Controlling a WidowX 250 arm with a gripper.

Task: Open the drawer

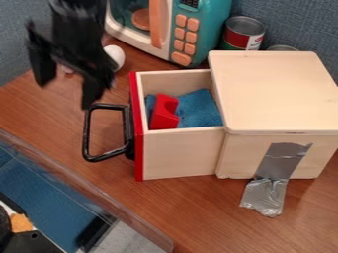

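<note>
Camera view: I have the gripper (66, 95) in the upper left of the frame, hanging over the table (188, 212). Fingers are spread wide with a gap between them, holding nothing. The tip of the finger on the right is right by the top corner of the drawer handle (86, 133); can't tell if they touch

Drawer (182, 155) is at the centre of the frame, pulled out of the wooden box (274, 94) toward the left, so it's open and I can see in. Its front panel (138, 133) is red, the handle a black loop sticking out left. Inside: a blue cloth (201, 108) with a red block (163, 113) by its left part. Box sits at the right, flat lid on top, grey tape (280, 160) running down its near side onto the table

Top of frame: teal and white toy microwave (214, 29) with orange buttons, a can (240, 39) just right of it, part of a second can (282, 48) behind the box. White round thing (115, 57) near the gripper. Lower left: a clear-edged bin (86, 182), blue inside
</note>
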